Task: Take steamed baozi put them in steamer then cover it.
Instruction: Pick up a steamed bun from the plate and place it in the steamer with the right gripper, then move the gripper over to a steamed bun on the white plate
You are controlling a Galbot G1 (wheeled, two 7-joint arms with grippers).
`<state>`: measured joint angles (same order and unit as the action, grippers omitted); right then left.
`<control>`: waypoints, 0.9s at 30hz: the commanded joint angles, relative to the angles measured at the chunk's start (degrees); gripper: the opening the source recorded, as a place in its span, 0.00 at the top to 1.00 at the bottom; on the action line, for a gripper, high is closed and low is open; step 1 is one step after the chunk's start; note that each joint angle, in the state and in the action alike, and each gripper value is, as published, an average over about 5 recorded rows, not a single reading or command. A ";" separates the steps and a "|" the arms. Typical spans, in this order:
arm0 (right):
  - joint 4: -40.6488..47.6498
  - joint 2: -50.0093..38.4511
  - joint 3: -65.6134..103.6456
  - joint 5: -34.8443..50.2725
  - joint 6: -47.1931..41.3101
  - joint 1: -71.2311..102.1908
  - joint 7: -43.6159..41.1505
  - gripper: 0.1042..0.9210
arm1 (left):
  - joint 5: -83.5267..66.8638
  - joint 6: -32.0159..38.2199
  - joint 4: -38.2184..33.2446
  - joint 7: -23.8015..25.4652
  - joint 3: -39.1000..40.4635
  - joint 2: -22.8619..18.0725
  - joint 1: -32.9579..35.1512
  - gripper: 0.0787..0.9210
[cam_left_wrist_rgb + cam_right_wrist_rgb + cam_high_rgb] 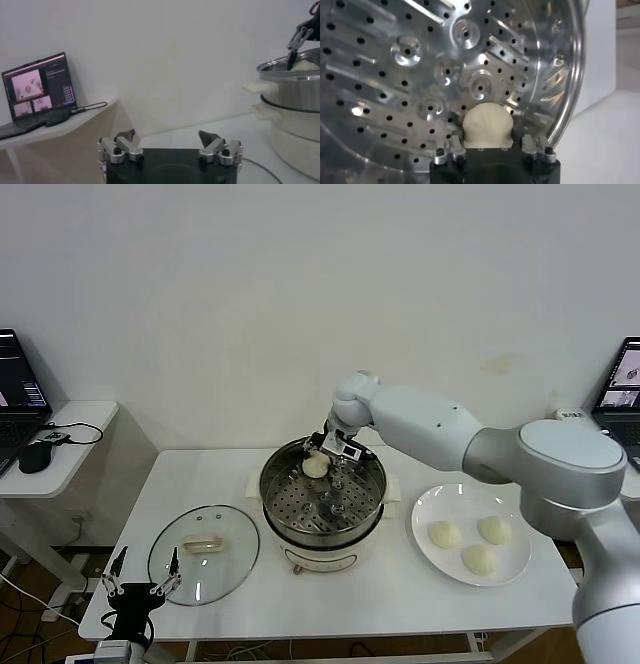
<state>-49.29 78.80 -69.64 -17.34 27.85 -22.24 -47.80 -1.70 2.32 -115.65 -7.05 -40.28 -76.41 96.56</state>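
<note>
Right end effector [330, 452] hangs inside the steamer [322, 496] at its rear wall, fingers well parted around one baozi [487, 125] resting on the perforated tray. Placement step appears under way. Next: retract clear, then fetch from the plate [430, 557] beside the steamer. Left end effector [170, 145] idles wide open near the glass lid [203, 554].

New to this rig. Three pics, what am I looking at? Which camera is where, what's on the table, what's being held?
It is a two-armed robot with a camera on its head and one on each wrist.

The head view shows a white table with a steel steamer in the middle, a glass lid to its left, and a plate with three baozi to its right.

The right gripper is inside the steamer at the far rim, with a fourth bun between its fingers, resting on the perforated tray. Whether it is gripped or just released is unclear.

The left gripper waits, open and empty, beside the table's front left corner.
</note>
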 commanded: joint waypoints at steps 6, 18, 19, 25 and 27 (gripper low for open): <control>-9.96 -4.92 -2.22 13.34 -9.51 -5.04 -5.18 0.15 | -0.01 -0.23 -0.75 0.05 -0.30 -0.08 0.45 0.12; -38.14 -30.11 -3.09 31.33 -44.76 -13.64 -9.42 0.12 | -0.14 -1.42 -1.98 0.30 -0.75 0.38 0.89 0.12; -39.66 -32.04 -2.92 31.71 -45.94 -13.75 -9.36 0.12 | -0.14 -1.57 -2.13 0.33 -0.75 0.44 0.89 0.12; -45.71 -45.11 -0.66 31.21 -49.54 -12.94 -9.67 0.12 | -0.07 -1.83 -2.46 0.45 -0.65 0.89 1.01 0.12; -46.59 -48.66 -0.04 29.83 -49.38 -11.93 -9.99 0.12 | -0.03 -1.81 -2.35 0.47 -0.49 0.96 1.06 0.12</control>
<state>-80.01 53.73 -71.77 7.40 -6.73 -33.09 -55.83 -1.81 0.66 -117.94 -6.62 -40.93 -75.51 97.55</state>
